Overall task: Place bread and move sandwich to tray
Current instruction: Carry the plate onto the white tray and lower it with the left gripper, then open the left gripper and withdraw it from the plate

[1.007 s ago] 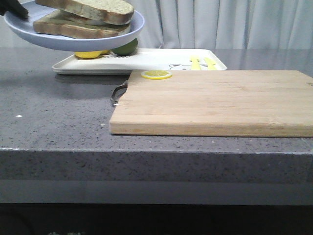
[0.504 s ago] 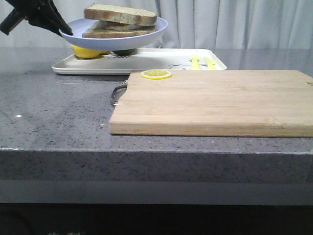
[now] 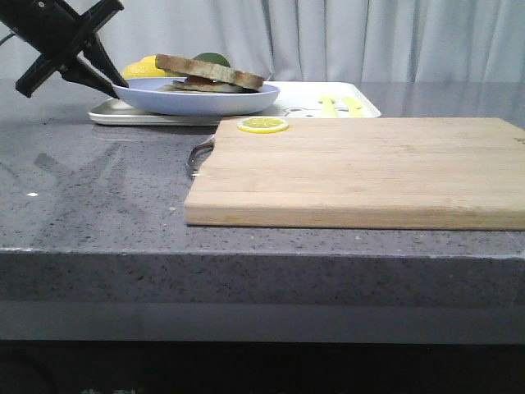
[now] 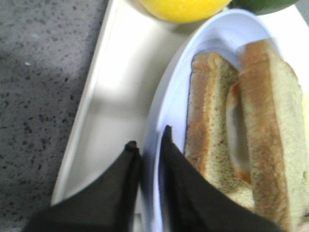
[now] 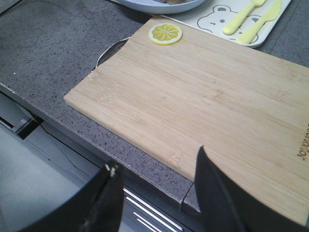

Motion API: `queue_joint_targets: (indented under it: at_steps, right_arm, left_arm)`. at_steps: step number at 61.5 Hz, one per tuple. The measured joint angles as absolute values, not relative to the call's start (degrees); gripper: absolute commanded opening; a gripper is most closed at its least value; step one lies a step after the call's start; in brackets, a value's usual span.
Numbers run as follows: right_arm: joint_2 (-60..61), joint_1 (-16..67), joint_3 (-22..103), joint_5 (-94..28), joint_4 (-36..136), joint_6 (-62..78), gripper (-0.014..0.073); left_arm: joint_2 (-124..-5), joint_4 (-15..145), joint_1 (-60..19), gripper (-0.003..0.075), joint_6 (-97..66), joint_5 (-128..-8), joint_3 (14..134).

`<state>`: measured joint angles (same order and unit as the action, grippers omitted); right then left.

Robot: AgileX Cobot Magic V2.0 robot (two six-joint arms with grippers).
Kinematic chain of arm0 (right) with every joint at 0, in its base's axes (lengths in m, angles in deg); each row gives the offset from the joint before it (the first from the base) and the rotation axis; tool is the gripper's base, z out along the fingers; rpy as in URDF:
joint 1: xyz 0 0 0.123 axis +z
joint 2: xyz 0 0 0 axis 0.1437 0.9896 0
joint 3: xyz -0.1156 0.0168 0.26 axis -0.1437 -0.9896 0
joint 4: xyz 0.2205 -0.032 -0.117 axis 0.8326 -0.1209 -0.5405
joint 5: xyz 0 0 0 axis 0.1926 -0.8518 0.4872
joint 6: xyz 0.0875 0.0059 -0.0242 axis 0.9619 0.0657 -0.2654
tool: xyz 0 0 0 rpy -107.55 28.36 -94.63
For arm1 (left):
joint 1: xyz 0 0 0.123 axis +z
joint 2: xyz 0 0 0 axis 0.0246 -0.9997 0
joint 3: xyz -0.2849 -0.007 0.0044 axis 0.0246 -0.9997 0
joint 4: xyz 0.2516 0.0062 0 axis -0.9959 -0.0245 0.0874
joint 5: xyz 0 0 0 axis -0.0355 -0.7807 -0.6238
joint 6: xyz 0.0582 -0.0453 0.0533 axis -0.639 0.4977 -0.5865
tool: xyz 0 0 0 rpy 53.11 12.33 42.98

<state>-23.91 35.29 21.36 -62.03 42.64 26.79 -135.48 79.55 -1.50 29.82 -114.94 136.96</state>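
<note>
Grey bench [image 3: 98, 197]: on the tray [image 3: 361, 105], we see the left pincer [image 4: 147, 150] gripping the plate [image 3: 246, 103] rim; right pincer [image 5: 154, 193] gapes. We should settle the sandwich [image 3: 209, 74] level before letting go.

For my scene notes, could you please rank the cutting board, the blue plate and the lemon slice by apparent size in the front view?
1. Cutting board, largest, though also nearest the camera.
2. Blue plate.
3. Lemon slice, smallest.

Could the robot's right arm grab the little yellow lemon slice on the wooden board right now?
Probably yes. The right gripper is open and empty, and the round yellow lemon slice lies uncovered on the light wooden cutting board, nothing between them.
</note>
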Motion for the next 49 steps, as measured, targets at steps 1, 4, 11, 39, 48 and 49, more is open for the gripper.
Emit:
queue_joint_targets:
  at_steps: [1, 4, 11, 39, 48, 49]
  right_arm:
    - [-23.91, 35.29, 21.36, -62.03, 42.64, 26.79, 0.0372]
    - [-23.91, 35.29, 21.36, -62.03, 42.64, 26.79, 0.0372]
    - [-23.91, 35.29, 21.36, -62.03, 42.64, 26.79, 0.0372]
    - [-23.91, 35.29, 21.36, -62.03, 42.64, 26.79, 0.0372]
    - [-23.91, 35.29, 21.36, -62.03, 42.64, 26.79, 0.0372]
    - [-23.91, 35.29, 21.36, -62.03, 42.64, 26.79, 0.0372]
  left_arm:
    - [-135.48, 79.65, -1.61, 0.0279, 29.82, -114.94, 136.94]
    - [-135.48, 79.92, -1.61, 0.0303, 29.92, -114.83, 137.07]
    - [-135.48, 80.29, -1.61, 0.0302, 29.81, -115.16, 137.07]
    - [-123.54, 72.27, -2.75, 0.0302, 22.72, -120.04, 137.07]
    - [-117.06, 65.10, -7.26, 0.0302, 22.65, -121.06, 137.07]
    - [-116.20, 64.16, -7.89, 0.0302, 22.65, -121.06, 137.07]
